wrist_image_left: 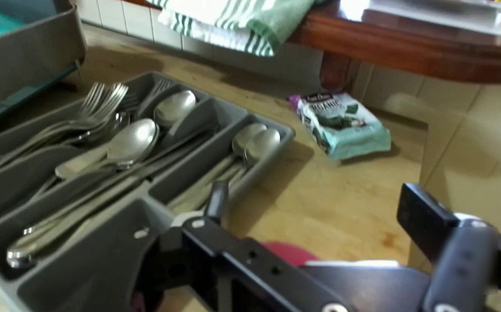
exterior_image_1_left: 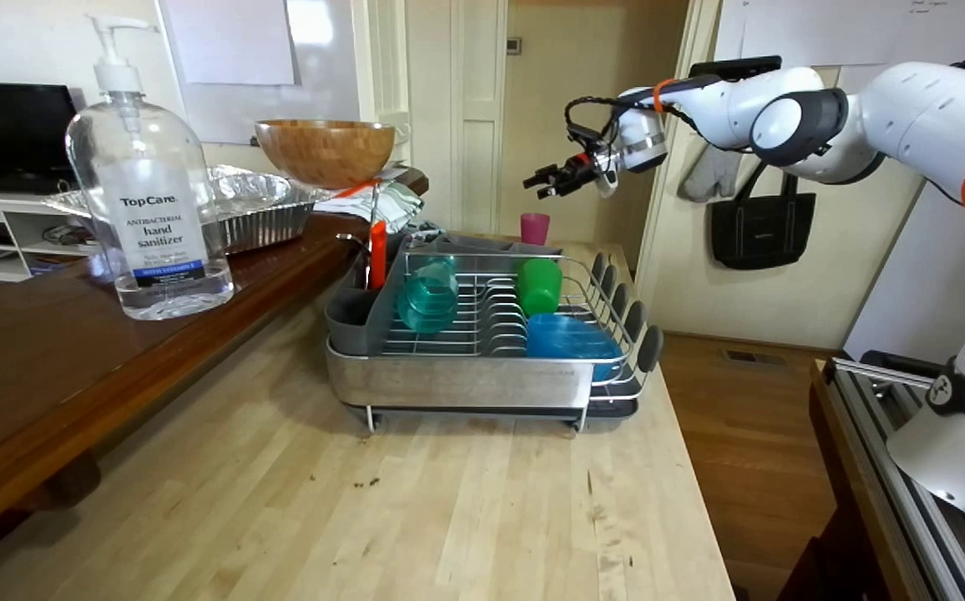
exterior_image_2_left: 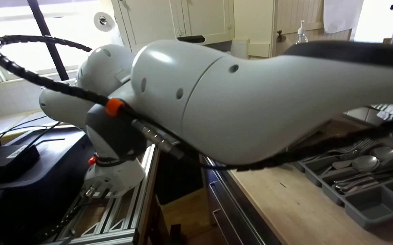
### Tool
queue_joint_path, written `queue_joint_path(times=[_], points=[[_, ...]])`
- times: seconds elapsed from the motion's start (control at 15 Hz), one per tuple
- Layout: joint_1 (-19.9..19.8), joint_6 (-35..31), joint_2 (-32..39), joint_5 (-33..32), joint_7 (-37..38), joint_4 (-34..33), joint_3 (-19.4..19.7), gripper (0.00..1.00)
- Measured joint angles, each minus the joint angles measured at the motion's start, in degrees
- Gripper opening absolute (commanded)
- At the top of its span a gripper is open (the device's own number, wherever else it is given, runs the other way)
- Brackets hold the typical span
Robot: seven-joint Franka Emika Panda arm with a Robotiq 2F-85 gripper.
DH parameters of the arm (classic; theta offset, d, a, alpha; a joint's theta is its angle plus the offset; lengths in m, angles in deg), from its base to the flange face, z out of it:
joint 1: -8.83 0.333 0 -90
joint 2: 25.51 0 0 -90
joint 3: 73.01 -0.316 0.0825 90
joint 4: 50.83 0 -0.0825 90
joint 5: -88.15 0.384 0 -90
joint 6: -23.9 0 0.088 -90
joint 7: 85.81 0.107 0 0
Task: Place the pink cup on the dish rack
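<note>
Exterior views both show you the pale wooden counter (exterior_image_1_left: pixel 449 509) and your white arm (exterior_image_1_left: pixel 933 125), held outstretched from its base. A dark wooden ledge (exterior_image_1_left: pixel 48 359) runs beside the counter. Next in size is the dish rack (exterior_image_1_left: pixel 457 384), silver wire with a dark grey base, standing on the counter. Your wrist view catches a corner of it near a grey cutlery tray (wrist_image_left: pixel 99 255) that holds forks (wrist_image_left: pixel 107 102) and spoons (wrist_image_left: pixel 131 141). Your gripper (wrist_image_left: pixel 316 197) hangs in the air with its jaws spread wide, released. In an exterior view you can see a gap between it and the pink cup (exterior_image_1_left: pixel 534 228) below. Inside the rack you have a blue dish (exterior_image_1_left: pixel 570 338), a teal cup (exterior_image_1_left: pixel 428 296) and a green cup (exterior_image_1_left: pixel 539 288).

Smallest of these to your eye is the pink cup: one solid magenta, plain and smooth, its wider end up and its sides tapering slightly downward. It is outside the rack, beyond the far rim in that exterior view, which hides its foot, so you cannot tell what it touches there. In your wrist view a rounded edge of the same pink shows low down near the tray, the gripper covering the rest.
</note>
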Motion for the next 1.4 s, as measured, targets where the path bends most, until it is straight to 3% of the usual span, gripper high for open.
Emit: queue_joint_path(times=[0.2, 0.4, 0.73, 1.4], points=[[4.14, -2.75, -3.26, -0.41, 3.65, 1.14, 0.45, 1.00], [5.79, -6.40, -6.29, -1.23, 7.49, 3.86, 2.83, 1.00], [3.98, -4.47, -9.39, -3.89, 9.16, 10.05, 7.55, 1.00], [4.83, -4.56, -9.89, -3.98, 8.98, 10.10, 7.40, 1.00]])
